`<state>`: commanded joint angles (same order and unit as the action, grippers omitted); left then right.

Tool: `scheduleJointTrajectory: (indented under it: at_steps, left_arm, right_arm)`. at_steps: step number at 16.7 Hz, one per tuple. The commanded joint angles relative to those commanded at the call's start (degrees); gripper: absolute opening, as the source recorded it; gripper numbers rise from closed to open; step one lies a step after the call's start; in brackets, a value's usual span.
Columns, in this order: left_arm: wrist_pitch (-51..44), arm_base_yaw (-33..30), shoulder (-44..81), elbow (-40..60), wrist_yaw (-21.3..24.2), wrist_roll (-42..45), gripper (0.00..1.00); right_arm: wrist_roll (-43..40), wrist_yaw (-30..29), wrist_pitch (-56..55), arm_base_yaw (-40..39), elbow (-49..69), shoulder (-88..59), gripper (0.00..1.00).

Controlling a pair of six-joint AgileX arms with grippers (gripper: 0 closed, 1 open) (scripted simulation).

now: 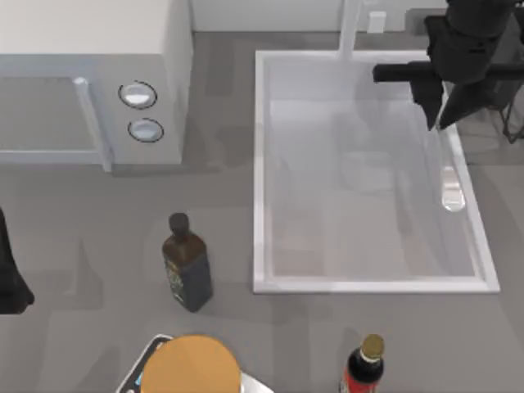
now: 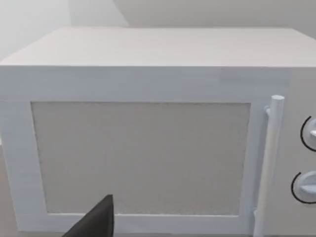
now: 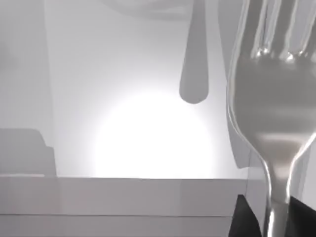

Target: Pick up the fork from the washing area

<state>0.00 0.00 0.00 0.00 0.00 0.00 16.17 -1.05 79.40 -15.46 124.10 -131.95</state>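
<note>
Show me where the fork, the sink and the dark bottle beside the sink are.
fork point(image 1: 451, 195), top view, on its widened end near the sink's right wall.
sink point(image 1: 259, 172), top view, on its left rim.
dark bottle point(image 1: 188, 270), top view, on its body, left of the sink.

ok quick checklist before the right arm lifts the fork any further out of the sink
1. Fork in the right gripper: ok, fingers closed on its handle, fork hanging handle end down by the top view.
2. Fork off the basin floor: cannot tell from above; the right wrist view shows its shadow apart from it.
3. Clearance to the sink right rim: not ok, the fork hangs close beside it.
4. Faucet post: ok, it stands left of the gripper.
5. Left gripper: ok, parked at the table's left, facing the microwave.
6. Bottles out of the path: ok, in front of the sink.
</note>
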Motion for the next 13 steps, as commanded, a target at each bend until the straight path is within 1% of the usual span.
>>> scheduleJointTrajectory:
  at_steps: [5,7,10,13]
  left_arm:
    - [0.0,0.0,0.0,0.0,0.0,0.0,1.0]
    - [0.0,0.0,0.0,0.0,0.0,0.0,1.0]
    - [0.0,0.0,0.0,0.0,0.0,0.0,1.0]
    - [0.0,0.0,0.0,0.0,0.0,0.0,1.0]
  right_arm:
    - [-9.89,0.56,-0.87,9.88,-22.61,19.13,0.0]
    - [-13.56,0.77,-1.17,13.56,-29.97,25.96,0.0]
    - [-17.44,0.99,-1.38,17.43,-36.5,32.37,0.0]
    - [-18.31,1.04,-1.41,18.3,-37.8,33.64,0.0]
